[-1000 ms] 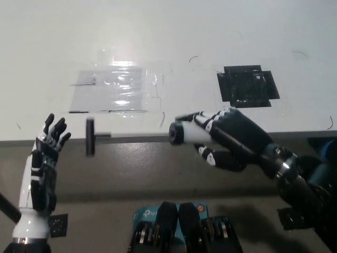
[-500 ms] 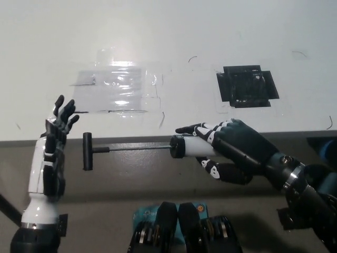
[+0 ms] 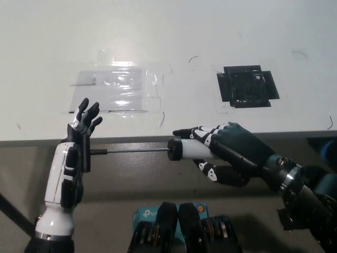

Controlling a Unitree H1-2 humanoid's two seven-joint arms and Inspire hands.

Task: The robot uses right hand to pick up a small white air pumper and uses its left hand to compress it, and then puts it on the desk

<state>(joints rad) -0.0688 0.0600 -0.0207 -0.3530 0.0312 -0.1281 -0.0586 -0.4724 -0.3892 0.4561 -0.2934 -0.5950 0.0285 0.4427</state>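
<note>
While the desk lies beyond them, both hands work in the near strip of the head view, in front of the desk's front edge. The black right hand (image 3: 224,150) is wrapped around the small white air pumper (image 3: 189,149), fingers curled over the top of its barrel and thumb under it, holding it level in the air just off the desk edge. The barrel is a short white cylinder with a dark end cap facing the robot's left. From that cap a thin dark rod (image 3: 137,152) runs straight out leftward, fully drawn, to a black crossbar handle (image 3: 86,155) standing upright at its far end. The white left hand (image 3: 71,163) is raised against that handle, palm turned toward it, its dark-tipped fingers (image 3: 87,113) spread and pointing up and away; whether the palm actually touches the handle cannot be told.

Farther off, the white desk (image 3: 168,42) carries a patch of clear shiny tape (image 3: 118,87) toward the left and a square of black tape (image 3: 247,86) toward the right.
</note>
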